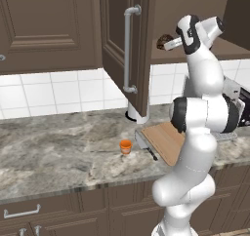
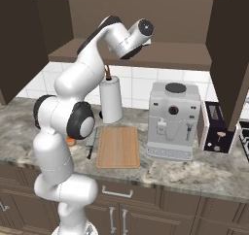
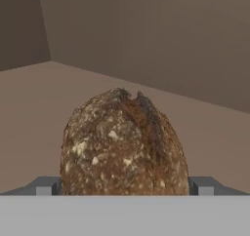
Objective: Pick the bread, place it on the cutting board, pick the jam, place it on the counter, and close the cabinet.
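Hand view: the bread [image 3: 124,145] is seen close up, sitting between the two dark fingertips [image 3: 45,186], one at each side of the loaf at its base. The tips lie right against its flanks, so the hand [image 3: 124,188] is taken as clamped on the bread, though actual contact cannot be made out. Behind the loaf, the brown floor and back wall of the cabinet interior are seen.

Left base view: the arm is raised to the open cabinet [image 1: 128,49], and the bread [image 1: 164,41] is seen as a dark lump at the hand, at the front edge of the cabinet shelf. The cabinet door is swung outward, its silver handle facing the camera. The jam [image 1: 126,146] stands upright on the bench [image 1: 58,152], just left of the board [image 1: 166,140] and apart from it. A knife [image 1: 145,145] lies along the board's left edge.

Right base view: the board [image 2: 118,147] lies flat and bare on the bench [image 2: 194,173], between a paper towel roll [image 2: 111,100] and a coffee machine [image 2: 171,120].
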Robot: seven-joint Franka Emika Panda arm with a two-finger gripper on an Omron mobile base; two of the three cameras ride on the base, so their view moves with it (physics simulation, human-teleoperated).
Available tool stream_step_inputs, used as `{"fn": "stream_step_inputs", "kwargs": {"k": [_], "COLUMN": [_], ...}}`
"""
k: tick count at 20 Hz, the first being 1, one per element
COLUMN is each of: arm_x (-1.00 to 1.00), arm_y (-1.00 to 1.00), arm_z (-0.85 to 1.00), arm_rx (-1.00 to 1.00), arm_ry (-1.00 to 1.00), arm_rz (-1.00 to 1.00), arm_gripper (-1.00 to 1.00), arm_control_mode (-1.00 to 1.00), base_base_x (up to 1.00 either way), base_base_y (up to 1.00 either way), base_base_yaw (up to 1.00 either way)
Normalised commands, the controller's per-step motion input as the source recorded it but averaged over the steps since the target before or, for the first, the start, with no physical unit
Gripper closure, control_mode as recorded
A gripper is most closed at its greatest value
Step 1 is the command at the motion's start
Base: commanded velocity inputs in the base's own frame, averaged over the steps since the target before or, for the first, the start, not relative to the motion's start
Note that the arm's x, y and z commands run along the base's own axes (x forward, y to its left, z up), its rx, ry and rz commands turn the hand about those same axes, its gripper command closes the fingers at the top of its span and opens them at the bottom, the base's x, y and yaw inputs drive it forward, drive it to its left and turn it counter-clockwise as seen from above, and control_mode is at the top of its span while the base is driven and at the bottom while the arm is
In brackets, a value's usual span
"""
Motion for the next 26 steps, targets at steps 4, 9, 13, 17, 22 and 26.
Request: {"fn": "stream_step_inputs", "kwargs": {"k": [4, 9, 13, 17, 22, 26], "arm_x": [0.05, 0.01, -0.05, -0.12, -0.2, -0.33], "arm_y": [0.04, 0.05, 0.0, 0.0, 0.0, 0.0], "arm_z": [0.0, 0.0, 0.0, 0.0, 0.0, 0.0], "arm_rx": [0.0, 0.0, 0.0, 0.0, 0.0, 0.0], "arm_ry": [0.0, 0.0, 0.0, 0.0, 0.0, 0.0], "arm_rz": [0.07, 0.05, 0.03, 0.0, 0.0, 0.0], "arm_gripper": [1.0, 1.0, 1.0, 1.0, 1.0, 1.0], "arm_control_mode": [-1.0, -1.0, -1.0, -1.0, -1.0, -1.0], "base_base_x": [0.0, 0.0, 0.0, 0.0, 0.0, 0.0], "base_base_y": [0.0, 0.0, 0.0, 0.0, 0.0, 0.0], "base_base_yaw": [0.0, 0.0, 0.0, 0.0, 0.0, 0.0]}}
